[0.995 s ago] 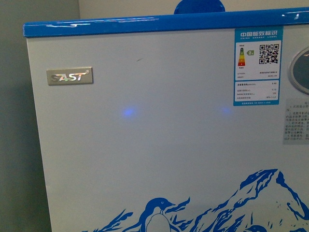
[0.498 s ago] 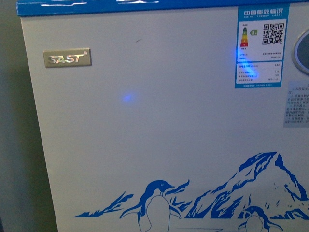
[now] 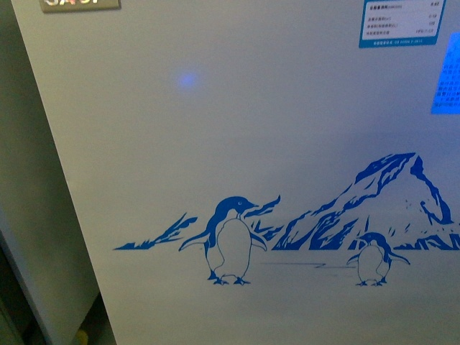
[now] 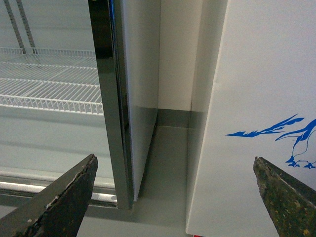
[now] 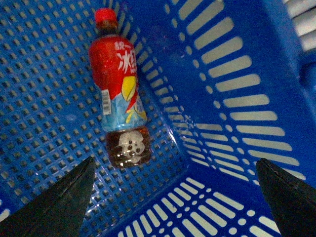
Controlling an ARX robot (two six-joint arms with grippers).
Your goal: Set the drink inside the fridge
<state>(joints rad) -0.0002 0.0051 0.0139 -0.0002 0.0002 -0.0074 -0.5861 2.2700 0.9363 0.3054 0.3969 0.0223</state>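
The fridge (image 3: 287, 129), a white chest freezer, filled my front view at close range, its penguin-and-mountain picture (image 3: 230, 241) printed in blue across the lower panel. A corner of a blue-edged label (image 3: 399, 25) and the bottom of a metallic brand plate (image 3: 79, 3) showed at the upper edge, and a small blue glow (image 3: 187, 79) sat on the bare white panel between them.

My left gripper (image 4: 175, 160) hung released and held nothing, its jaws spread wide. Between them lay the narrow gap of grey floor (image 4: 165, 197) that parted the fridge's corner (image 4: 256, 74) from a glass-door cooler (image 4: 111, 98) with white wire shelves (image 4: 49, 94).

The drink, a bottle (image 5: 120, 94) with a red cap, a red label and dark liquid, lay on its side on the perforated bottom of a blue plastic basket (image 5: 237, 89), close to the slotted wall. My right gripper (image 5: 175, 160) hovered above it, jaws wide apart and clear of the bottle, gripping nothing.
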